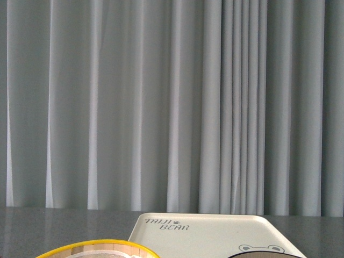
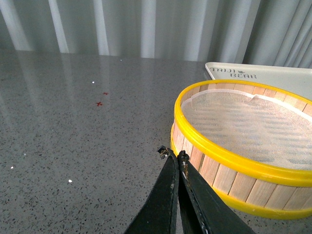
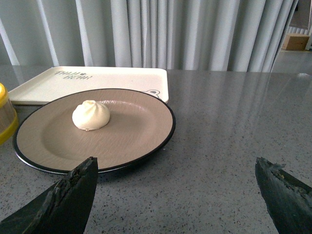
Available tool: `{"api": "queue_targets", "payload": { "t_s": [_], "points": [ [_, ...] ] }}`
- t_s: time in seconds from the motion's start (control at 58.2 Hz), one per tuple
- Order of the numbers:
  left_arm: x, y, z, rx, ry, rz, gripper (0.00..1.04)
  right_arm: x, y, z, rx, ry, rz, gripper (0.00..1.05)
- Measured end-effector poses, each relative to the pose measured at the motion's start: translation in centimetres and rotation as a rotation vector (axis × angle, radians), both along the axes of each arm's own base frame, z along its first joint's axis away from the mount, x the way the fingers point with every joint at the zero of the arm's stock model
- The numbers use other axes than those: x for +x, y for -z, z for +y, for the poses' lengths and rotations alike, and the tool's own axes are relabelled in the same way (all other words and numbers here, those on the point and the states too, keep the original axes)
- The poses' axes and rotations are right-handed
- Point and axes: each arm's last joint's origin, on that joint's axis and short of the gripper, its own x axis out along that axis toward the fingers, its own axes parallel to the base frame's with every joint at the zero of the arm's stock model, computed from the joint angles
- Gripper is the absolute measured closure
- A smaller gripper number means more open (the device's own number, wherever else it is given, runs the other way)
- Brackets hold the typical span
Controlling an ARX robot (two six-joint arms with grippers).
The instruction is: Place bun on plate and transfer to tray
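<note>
The white bun (image 3: pixel 91 115) rests on the beige plate (image 3: pixel 131 131), which has a thin black rim and stands on the grey table, its far edge partly over the cream tray (image 3: pixel 97 78). My right gripper (image 3: pixel 175 168) hangs open over bare table just short of the plate's near rim, holding nothing. In the front view the tray (image 1: pixel 204 236) shows its "TAIJI BEAR" print, and a dark sliver of the plate (image 1: pixel 258 255) peeks in at the bottom edge. Beside the steamer basket (image 2: pixel 243 136), my left gripper (image 2: pixel 171 153) is shut with nothing in it.
The yellow-rimmed wooden steamer basket (image 1: pixel 102 250) holds only a mesh liner and stands left of the tray (image 2: pixel 263 75). Grey curtains (image 1: pixel 172 102) hang behind the speckled grey table (image 2: pixel 73 136). A sliver of the basket (image 3: pixel 4 114) shows beside the plate.
</note>
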Motion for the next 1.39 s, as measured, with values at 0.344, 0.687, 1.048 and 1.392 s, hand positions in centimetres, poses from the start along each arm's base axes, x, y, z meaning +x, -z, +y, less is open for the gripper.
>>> {"api": "queue_targets", "payload": {
  "t_s": [0.344,0.687,1.048,1.392],
  "points": [
    [-1.3,-0.3,0.0,0.0,0.0,-0.01,1.01,0.0,0.0,0.0,0.0,0.0,0.0,0.09],
    [-2.2,-0.3,0.0,0.0,0.0,-0.011,1.01,0.0,0.0,0.0,0.0,0.0,0.0,0.09],
    [-3.7,0.0,0.0,0.001,0.001,-0.006,1.01,0.0,0.0,0.0,0.0,0.0,0.0,0.09],
    [-3.8,0.0,0.0,0.001,0.0,-0.004,0.78,0.0,0.0,0.0,0.0,0.0,0.0,0.09]
  ]
}}
